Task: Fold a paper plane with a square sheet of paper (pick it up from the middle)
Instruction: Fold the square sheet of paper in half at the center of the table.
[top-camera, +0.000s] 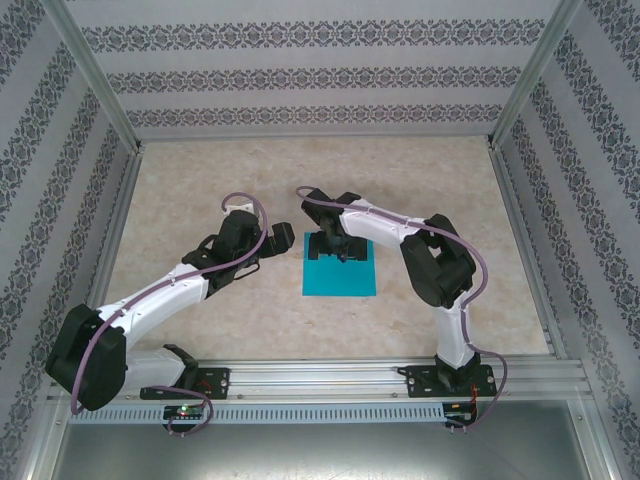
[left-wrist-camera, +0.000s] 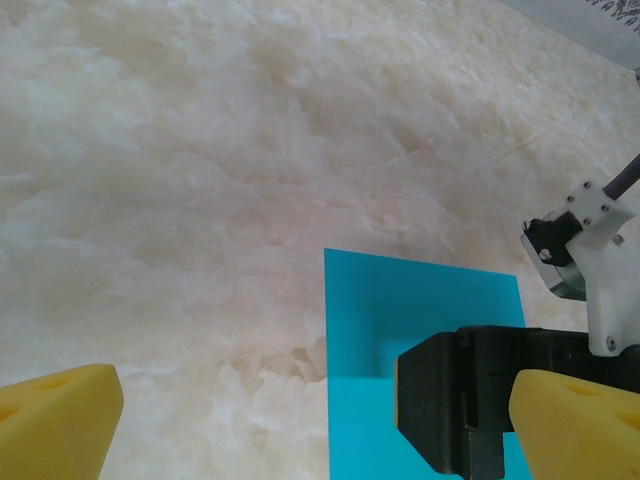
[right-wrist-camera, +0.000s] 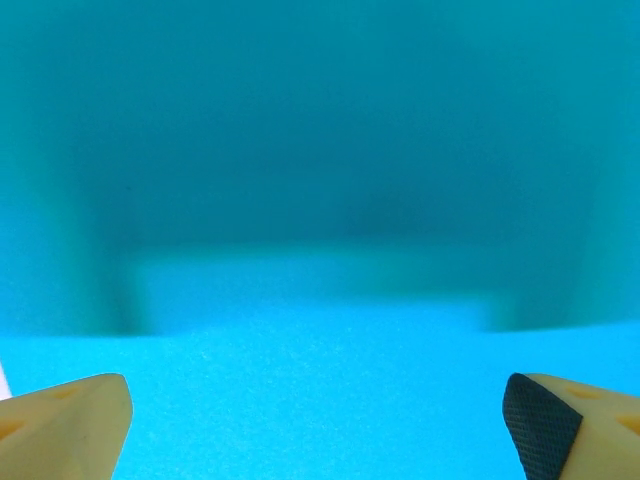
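The square sheet of paper is teal-blue and lies flat and uncreased on the marble-look table, mid-front. My right gripper hangs low over the sheet's far part, open. In the right wrist view its yellow fingertips stand wide apart with the sheet under them and nothing between them. My left gripper is open just left of the sheet. In the left wrist view the sheet's left edge lies between my left gripper's spread fingertips. The right gripper's black body sits over the sheet.
Patterned walls and aluminium posts enclose the table on three sides. An aluminium rail carrying both arm bases runs along the near edge. Bare tabletop lies beyond and on either side of the sheet.
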